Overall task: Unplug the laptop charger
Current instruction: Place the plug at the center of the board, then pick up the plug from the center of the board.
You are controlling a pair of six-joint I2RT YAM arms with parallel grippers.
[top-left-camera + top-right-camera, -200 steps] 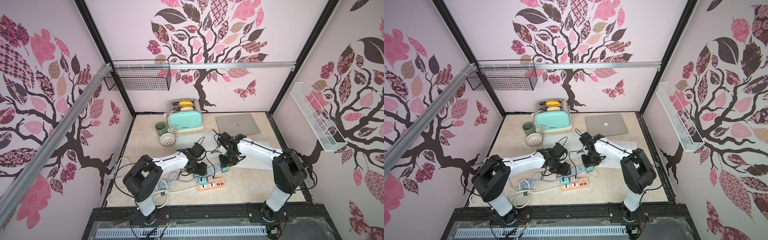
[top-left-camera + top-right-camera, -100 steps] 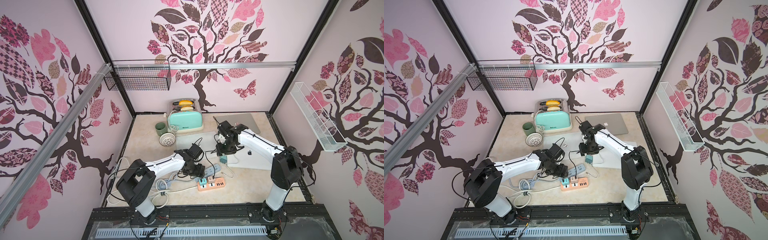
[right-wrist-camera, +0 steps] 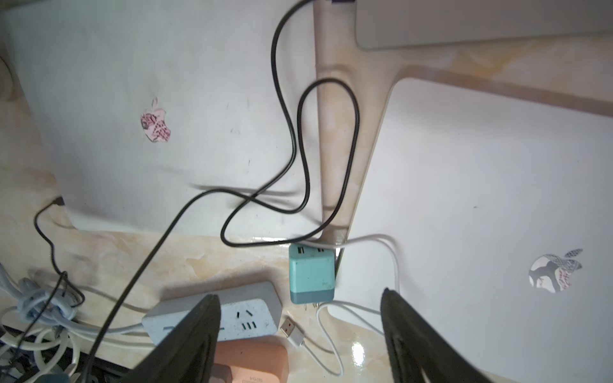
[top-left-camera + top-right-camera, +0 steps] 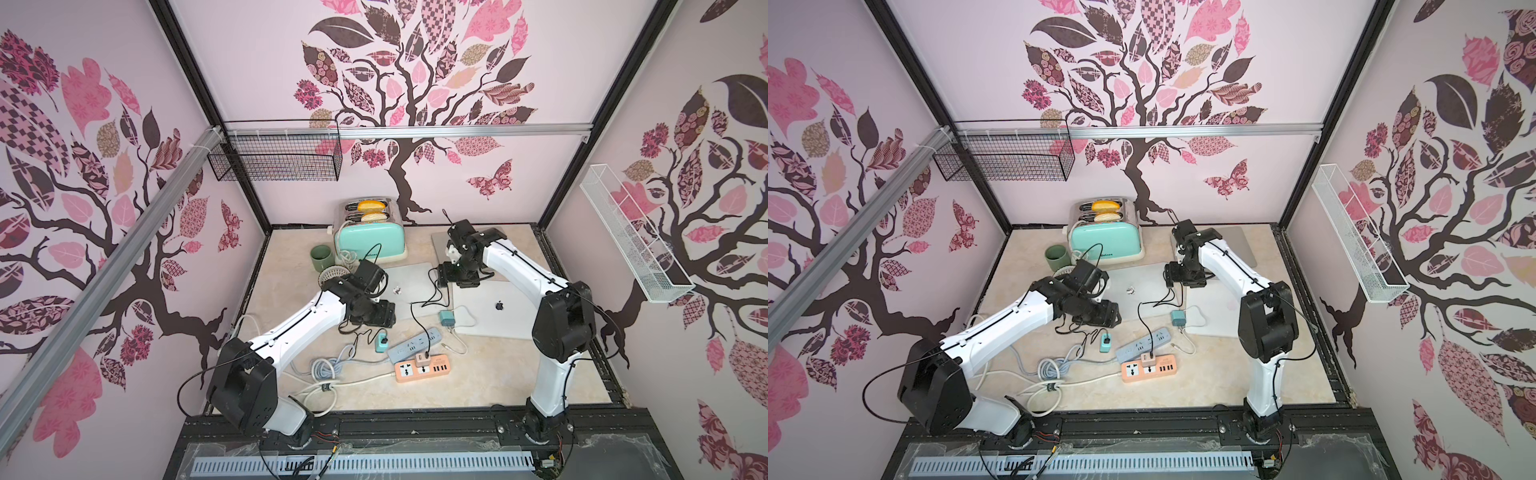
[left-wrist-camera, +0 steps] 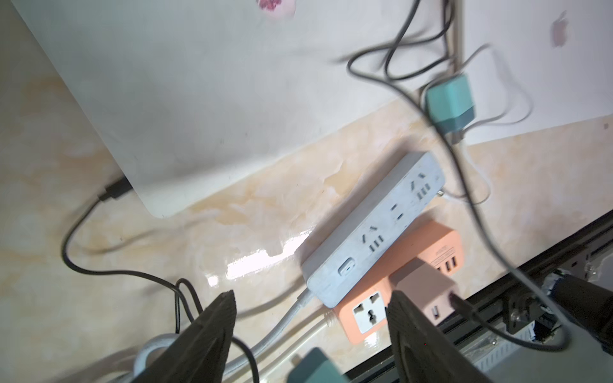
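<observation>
right fingers (image 3: pixel 185 341) have drawn back from the teal charger (image 3: pixel 311 277), apart; left fingers (image 5: pixel 205 338) apart

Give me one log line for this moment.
left gripper open, empty | right gripper open, empty | teal charger unplugged, beside grey power strip

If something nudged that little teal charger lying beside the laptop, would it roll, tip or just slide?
The charger lies flat on a boxy face, so it would probably slide, not roll. It looks small, likely light. The white cable at its end seems attached and may tug it.
</observation>
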